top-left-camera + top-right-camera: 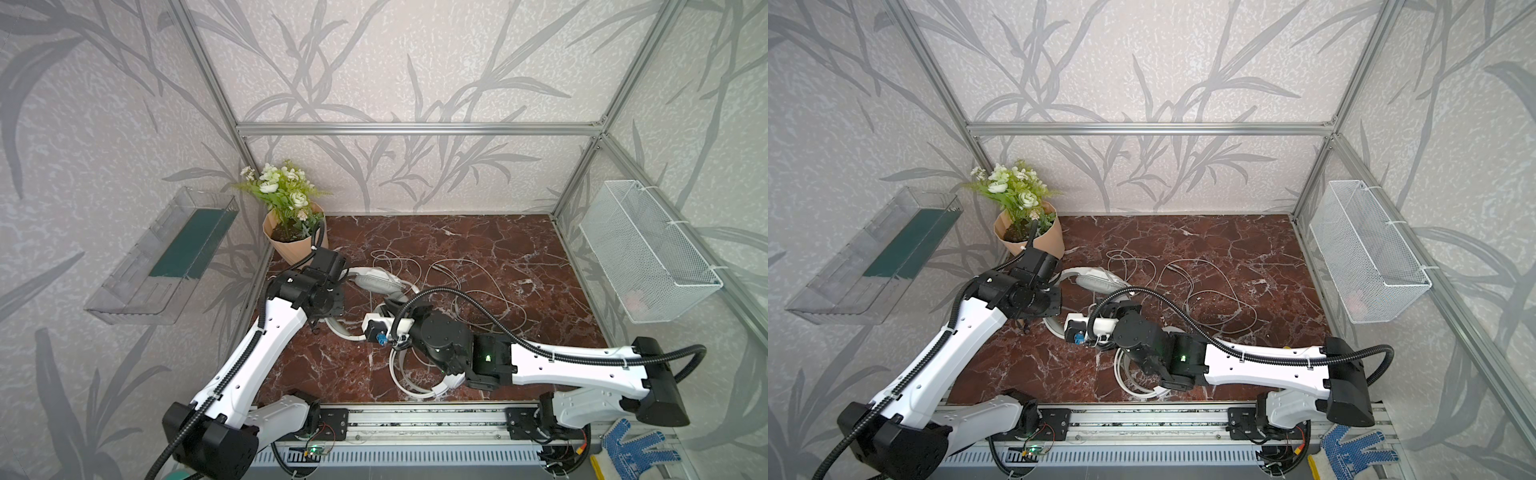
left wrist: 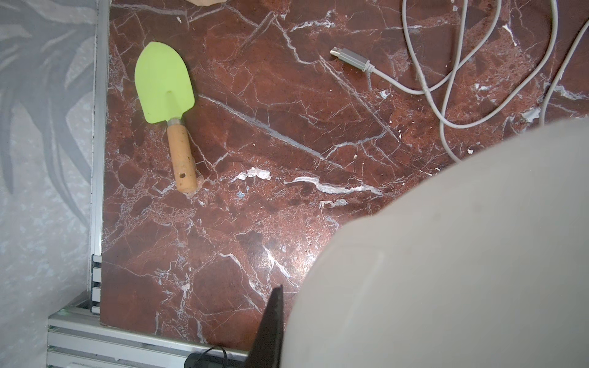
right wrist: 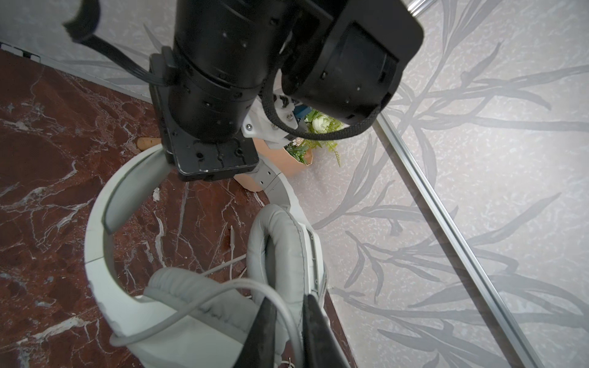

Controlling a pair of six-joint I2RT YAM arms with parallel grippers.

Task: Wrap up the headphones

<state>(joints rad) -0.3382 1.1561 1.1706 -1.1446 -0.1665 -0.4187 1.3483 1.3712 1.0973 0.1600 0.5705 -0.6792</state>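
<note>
**On the marble worktop: one headset anchored, cable slack in the second claw**

Between the two arms on the worktop [image 1: 519, 249] sits the greyish-white headset [image 3: 280, 248]. The left claw [image 1: 322, 318] is pressed together on its headband. That hold appears meant to keep the set from sliding while cable is laid round it.

The right claw [image 3: 290, 337] is just beside one cushion with its fingers parted a little. A pale cable [image 3: 197, 302] is draped over the cushion and runs through the gap. Whether either pad touches it is not clear from the wrist view.

Most of the wire lies as loose loops [image 1: 482, 293] on the open stone beyond the headset, with the plug [image 2: 350, 59] lying free. Wrapping is therefore judged barely begun.

The glossy white headset [image 1: 415, 390] lies near the front edge, partly under the right arm, and no claw is on it. A green trowel [image 2: 164, 82] lies by the left wall, well apart from the work, and a flower pot [image 1: 291, 245] stands in the far left corner.
</note>
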